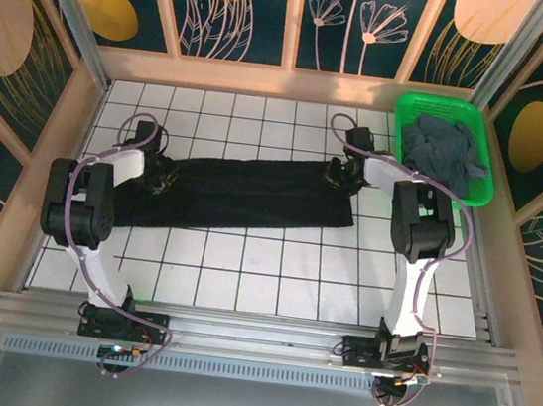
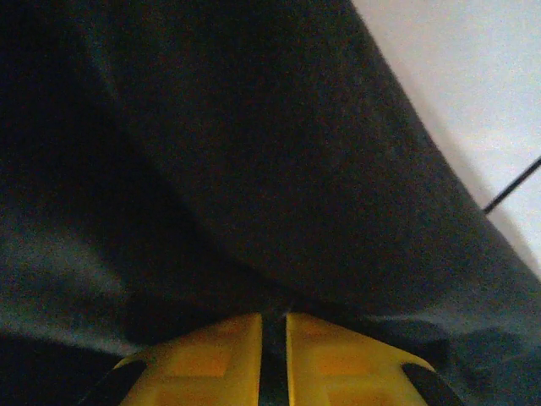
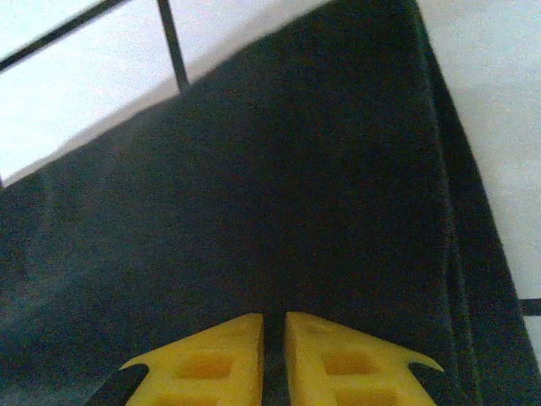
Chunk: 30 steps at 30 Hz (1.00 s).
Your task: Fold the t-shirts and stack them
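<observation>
Two t-shirts are in view. The black t-shirt [image 1: 243, 191] lies stretched as a long narrow band across the middle of the white gridded desk [image 1: 243, 269], rising slightly toward the right. The left gripper [image 1: 159, 180] sits at its left end and the right gripper [image 1: 340, 175] at its right end.

From the left wrist we see the yellow fingers [image 2: 211, 359] drawn almost together, clamped on dark cloth that drapes away above them. The right wrist shows the same: fingers [image 3: 338, 364] pinched on the black fabric, with grid lines beyond.

The blue-grey t-shirt [image 1: 444, 151] lies crumpled inside a green basket [image 1: 404, 105] at the desk's far right corner, well apart from the black one. The right arm's dark elbow [image 1: 421, 223] stands between them. Painted walls [image 1: 237, 8] with leaf patterns enclose the desk.
</observation>
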Each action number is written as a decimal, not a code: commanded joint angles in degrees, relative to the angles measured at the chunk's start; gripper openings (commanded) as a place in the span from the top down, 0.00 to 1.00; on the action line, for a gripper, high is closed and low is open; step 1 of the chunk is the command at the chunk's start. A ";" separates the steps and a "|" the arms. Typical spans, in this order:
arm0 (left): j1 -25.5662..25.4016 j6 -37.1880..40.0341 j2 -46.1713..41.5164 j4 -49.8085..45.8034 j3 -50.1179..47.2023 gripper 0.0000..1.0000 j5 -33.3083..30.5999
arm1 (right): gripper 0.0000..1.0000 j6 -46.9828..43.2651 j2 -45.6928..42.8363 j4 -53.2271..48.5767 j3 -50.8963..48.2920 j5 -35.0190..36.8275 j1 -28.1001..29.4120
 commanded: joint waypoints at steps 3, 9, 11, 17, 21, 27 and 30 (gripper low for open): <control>-2.52 0.92 10.44 1.29 8.41 0.83 1.83 | 0.83 2.28 -3.38 -9.67 -7.07 10.17 0.11; -10.90 1.99 26.14 0.42 31.44 0.80 5.53 | 0.83 11.24 -17.24 -11.14 -24.82 8.49 0.80; -13.81 1.35 31.54 0.87 39.57 0.79 7.81 | 0.83 14.68 -22.66 -11.31 -31.20 5.68 1.88; -21.15 -1.65 47.62 3.91 63.35 0.79 14.57 | 0.79 27.07 -35.88 -7.75 -46.38 -8.47 11.61; -24.14 -3.84 55.36 8.85 75.51 0.76 18.44 | 0.76 35.87 -36.44 0.63 -48.82 -15.77 19.12; -24.64 -3.14 55.50 10.87 81.00 0.65 18.42 | 0.71 39.64 -35.73 0.31 -43.32 -14.03 22.34; -24.71 -0.21 49.29 9.25 79.19 0.55 16.02 | 0.63 38.96 -39.53 -4.73 -40.64 -11.25 22.32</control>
